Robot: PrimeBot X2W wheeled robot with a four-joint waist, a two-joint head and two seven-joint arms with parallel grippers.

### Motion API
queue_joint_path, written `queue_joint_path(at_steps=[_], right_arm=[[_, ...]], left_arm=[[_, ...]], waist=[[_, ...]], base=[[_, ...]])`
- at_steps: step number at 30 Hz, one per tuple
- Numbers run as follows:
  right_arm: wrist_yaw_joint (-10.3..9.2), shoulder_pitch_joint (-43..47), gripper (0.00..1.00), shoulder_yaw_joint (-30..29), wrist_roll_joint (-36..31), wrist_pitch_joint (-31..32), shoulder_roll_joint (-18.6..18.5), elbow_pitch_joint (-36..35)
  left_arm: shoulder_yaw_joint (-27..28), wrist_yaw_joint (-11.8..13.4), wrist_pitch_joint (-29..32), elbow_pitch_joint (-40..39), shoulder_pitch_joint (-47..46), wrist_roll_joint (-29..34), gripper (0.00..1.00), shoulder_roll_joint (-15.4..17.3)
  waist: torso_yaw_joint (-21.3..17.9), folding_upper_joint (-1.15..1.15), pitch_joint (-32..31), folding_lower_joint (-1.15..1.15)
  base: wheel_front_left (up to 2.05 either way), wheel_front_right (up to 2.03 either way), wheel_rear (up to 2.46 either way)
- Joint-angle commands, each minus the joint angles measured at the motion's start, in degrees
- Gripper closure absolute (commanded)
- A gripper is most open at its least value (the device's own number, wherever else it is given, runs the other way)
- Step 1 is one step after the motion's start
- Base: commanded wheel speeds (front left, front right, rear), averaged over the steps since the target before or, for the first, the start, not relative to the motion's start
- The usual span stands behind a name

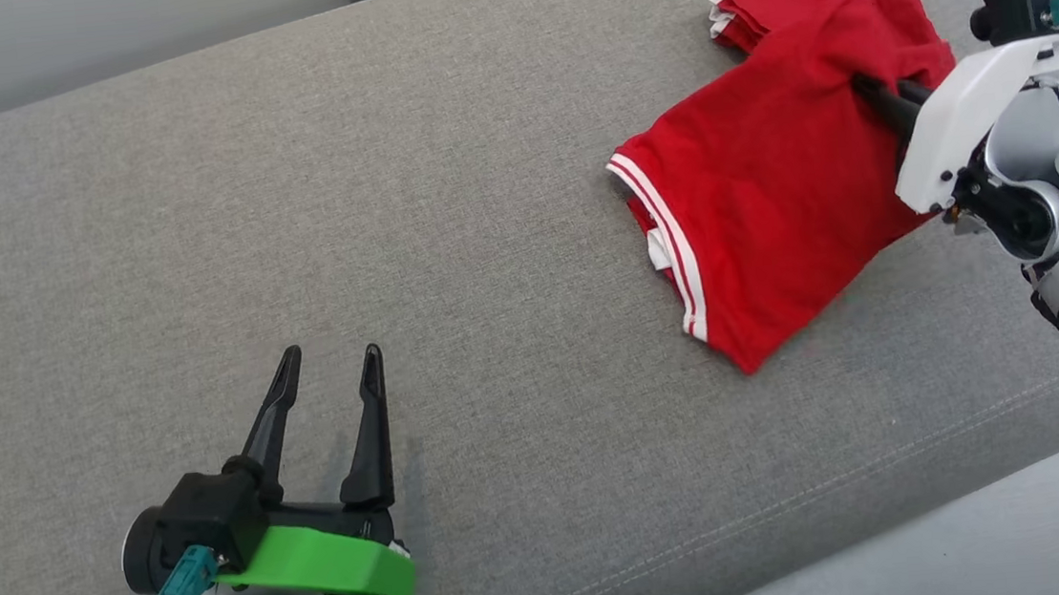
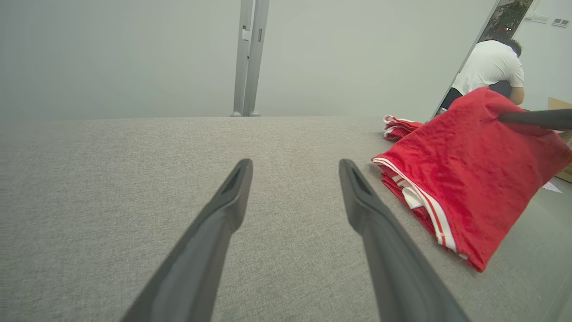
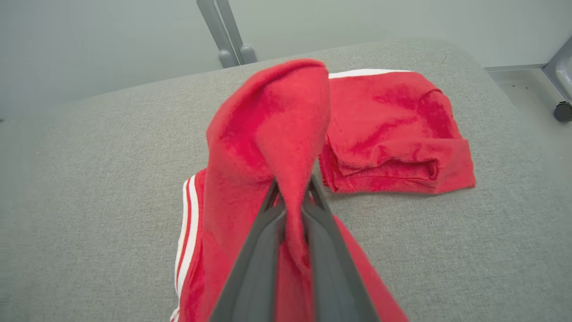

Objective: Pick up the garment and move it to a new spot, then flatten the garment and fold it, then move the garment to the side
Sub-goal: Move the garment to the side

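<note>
The garment is red with white stripes along its edges and lies at the right of the grey cushioned surface. My right gripper is shut on a fold of it, lifting that part into a peak while the rest stays on the cushion. The raised red cloth drapes down from the right gripper's dark finger. My left gripper stands open low at the left, far from the garment, with nothing between its fingers.
A pale wall with a grey upright post stands behind the cushion. A person in a white shirt is crouched at the far right. Bare floor lies past the cushion's front edge, and a caster wheel stands at the right.
</note>
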Motion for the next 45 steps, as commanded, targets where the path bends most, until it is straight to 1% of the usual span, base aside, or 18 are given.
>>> queue_joint_path(at_steps=[1, 11, 17, 22, 30, 34, 39, 42, 45], right_arm=[[-0.02, -1.38, 1.0, -0.44, 0.29, 0.18, 0.48, 0.32], [-0.01, -11.13, 1.0, -1.09, -2.74, 2.21, 2.09, 4.3], [-0.01, -15.62, 1.0, -2.0, -4.8, 3.64, 0.75, 7.41], [-0.01, -18.15, 1.0, -4.08, -6.02, 4.38, 0.05, 10.23], [-0.01, -20.2, 1.0, -5.57, -7.34, 6.33, 1.0, 11.38], [-0.01, -20.95, 1.0, -6.03, -7.67, 8.43, 1.76, 10.78], [-0.01, -20.31, 1.0, -7.18, -7.85, 11.21, 1.76, 10.28], [-0.01, -18.66, 1.0, -7.94, -7.92, 11.36, 1.85, 10.32], [-0.01, -17.9, 1.0, -9.19, -8.36, 10.01, 1.38, 10.8]], left_arm=[[0.32, 0.34, -0.29, -0.05, -0.86, -0.13, 0.0, 0.48], [0.1, 0.03, -0.8, 0.25, -1.87, -0.43, 0.0, 0.03], [0.08, -0.08, -1.21, 0.71, -2.31, -0.57, 0.0, -0.33], [0.38, -0.09, -1.39, 0.77, -2.54, -0.63, 0.0, 0.02], [1.3, 0.63, -1.55, -0.27, -1.71, -0.69, 0.0, 1.1], [1.46, 1.31, -1.03, -1.06, -1.25, -0.36, 0.0, 1.46], [1.39, 1.77, -0.52, -2.16, -0.98, -0.21, 0.0, 1.85], [1.09, 1.6, -0.36, -2.45, -1.16, -0.13, 0.0, 2.06], [0.72, 1.32, 0.09, -2.74, -1.93, 0.03, 0.0, 2.31]], waist=[[0.74, 0.0, 0.33, 0.0], [3.92, 0.0, 1.55, 0.0], [5.84, 0.0, 2.61, 0.0], [6.77, 0.0, 3.47, 0.0], [6.01, 0.0, 3.73, 0.0], [5.05, 0.0, 3.27, 0.0], [4.18, 0.0, 2.98, 0.0], [4.24, 0.0, 3.17, 0.0], [4.82, 0.0, 3.85, 0.0]], base=[[0.0, 0.0, 0.0], [0.0, 0.0, 0.0], [0.0, 0.0, 0.0], [0.0, 0.0, 0.0], [0.0, 0.0, 0.0], [0.0, 0.0, 0.0], [0.0, 0.0, 0.0], [0.0, 0.0, 0.0], [0.0, 0.0, 0.0]])
